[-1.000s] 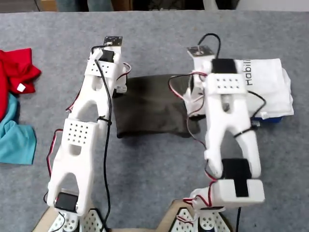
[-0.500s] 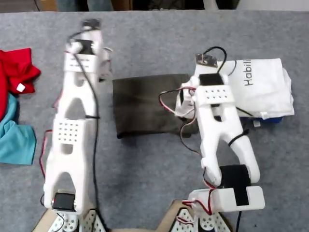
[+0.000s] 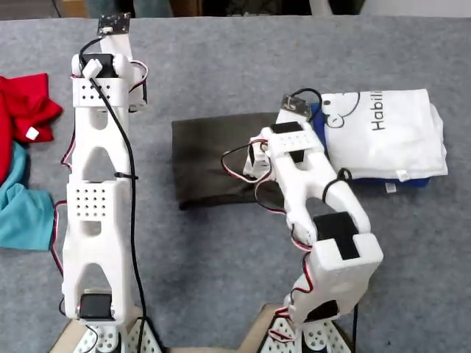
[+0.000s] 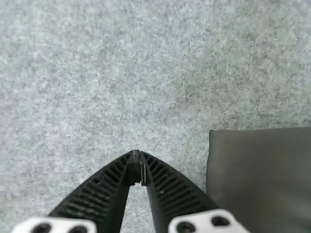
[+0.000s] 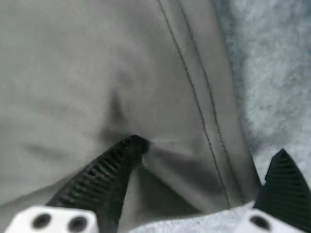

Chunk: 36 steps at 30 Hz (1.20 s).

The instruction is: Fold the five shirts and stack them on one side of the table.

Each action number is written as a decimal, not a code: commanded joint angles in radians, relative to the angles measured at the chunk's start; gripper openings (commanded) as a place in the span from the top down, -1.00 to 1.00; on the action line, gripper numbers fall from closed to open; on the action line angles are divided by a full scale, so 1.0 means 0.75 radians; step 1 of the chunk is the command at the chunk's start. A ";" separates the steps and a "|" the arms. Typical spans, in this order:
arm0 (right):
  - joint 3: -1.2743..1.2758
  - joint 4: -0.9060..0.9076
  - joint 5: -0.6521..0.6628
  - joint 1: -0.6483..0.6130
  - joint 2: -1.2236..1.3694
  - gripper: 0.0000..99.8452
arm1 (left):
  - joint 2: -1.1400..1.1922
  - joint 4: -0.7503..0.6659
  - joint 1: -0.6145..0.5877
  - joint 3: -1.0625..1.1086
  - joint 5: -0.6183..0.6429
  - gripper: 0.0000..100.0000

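1. Centrally on the table (image 3: pixel 243 66) lies the dark shirt (image 3: pixel 210 158), folded flat between the two arms.
2. On the right gripper (image 5: pixel 209 155) the fingers are spread apart. One fingertip presses into the dark shirt near its stitched hem and puckers the fabric. The other sits beyond the hem, over bare table.
3. On the left gripper (image 4: pixel 136 160) the fingers are clenched tip to tip and grasp nothing. It hangs over bare table, just beside a corner of the dark shirt.
4. The left arm (image 3: pixel 96 184) extends past the dark shirt's left side. The right arm (image 3: pixel 309 184) lies over its right edge.
5. The white shirt (image 3: pixel 386 132) rests folded on the blue shirt (image 3: pixel 408 182), at the right side, just beside the dark shirt.
6. The red shirt (image 3: pixel 26 110) and the teal shirt (image 3: pixel 26 213) lie crumpled at the left edge, touching each other.
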 commanded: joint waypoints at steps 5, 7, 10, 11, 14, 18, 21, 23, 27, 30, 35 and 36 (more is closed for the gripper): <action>0.005 -0.023 -0.023 0.025 0.093 0.50 | -0.074 0.002 -0.013 -0.064 -0.016 0.94; 0.005 -0.023 -0.020 0.053 0.093 0.72 | -0.076 0.002 -0.013 -0.064 -0.016 0.94; -0.001 0.006 0.041 0.088 0.093 0.88 | -0.074 0.002 -0.013 -0.064 -0.016 0.94; -0.013 0.033 0.055 0.096 0.093 0.86 | -0.072 0.002 -0.013 -0.064 -0.016 0.94; -0.077 0.127 0.057 0.113 0.093 0.83 | -0.072 0.002 -0.013 -0.064 -0.016 0.94; -0.179 0.227 0.063 0.113 0.093 0.83 | -0.072 0.002 -0.007 -0.064 -0.014 0.94; -0.238 0.250 0.065 0.090 0.093 0.83 | -0.078 0.002 -0.003 -0.064 -0.010 0.94; -0.257 0.252 0.070 0.072 0.095 0.88 | -0.084 0.002 -0.001 -0.064 -0.010 0.94; -0.253 0.241 0.153 0.039 0.103 0.96 | -0.119 0.008 0.050 -0.050 -0.006 0.80; -0.206 0.172 0.158 0.035 0.103 0.97 | -0.180 0.008 0.101 0.064 0.043 0.53; -0.111 0.053 0.162 0.037 0.093 0.97 | -0.309 0.008 0.167 0.351 0.076 0.40; -0.111 0.053 0.162 0.037 0.093 0.97 | -0.338 0.008 0.183 0.420 0.076 0.41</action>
